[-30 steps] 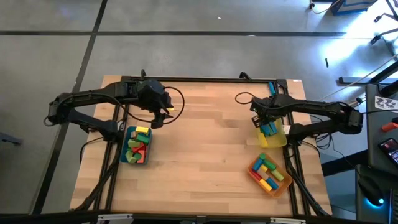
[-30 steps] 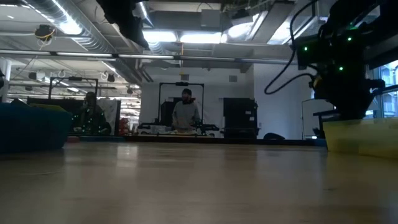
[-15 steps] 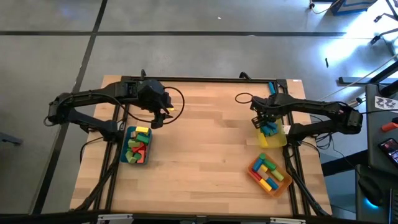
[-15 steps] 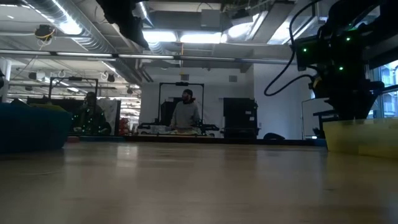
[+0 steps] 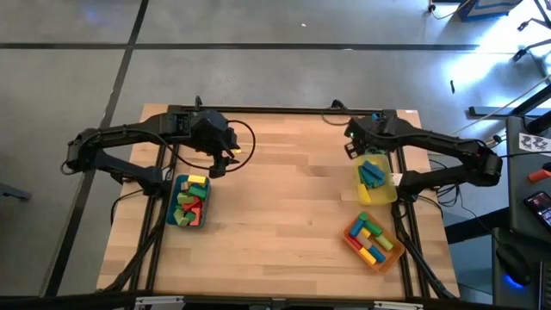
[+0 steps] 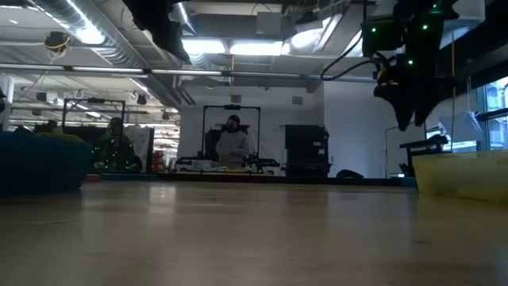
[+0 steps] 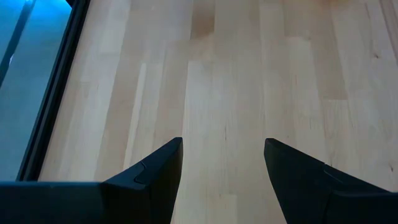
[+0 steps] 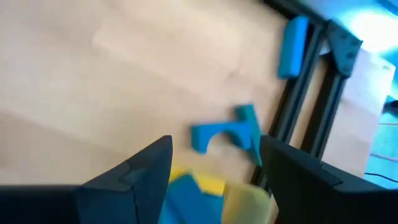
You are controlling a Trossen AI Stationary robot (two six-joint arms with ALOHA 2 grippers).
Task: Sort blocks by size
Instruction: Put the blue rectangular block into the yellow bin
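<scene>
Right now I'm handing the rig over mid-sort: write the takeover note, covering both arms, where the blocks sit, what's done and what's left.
Left gripper: jaws open, empty, over bare table just behind the teal tray.
Right gripper: jaws open, empty, at the table's far right corner, behind the yellow tray.
Blocks: blue ones in the yellow tray; a mixed pile in the teal tray; neat bars in the orange tray. A blue arch lies on the table by the yellow tray.
Done: yellow and orange trays part filled.
Left: likely the teal pile and the arch.

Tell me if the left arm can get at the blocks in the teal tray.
Probably yes: the left gripper hangs open just beyond the teal tray, nothing lies between, and the blocks lie uncovered.
</scene>
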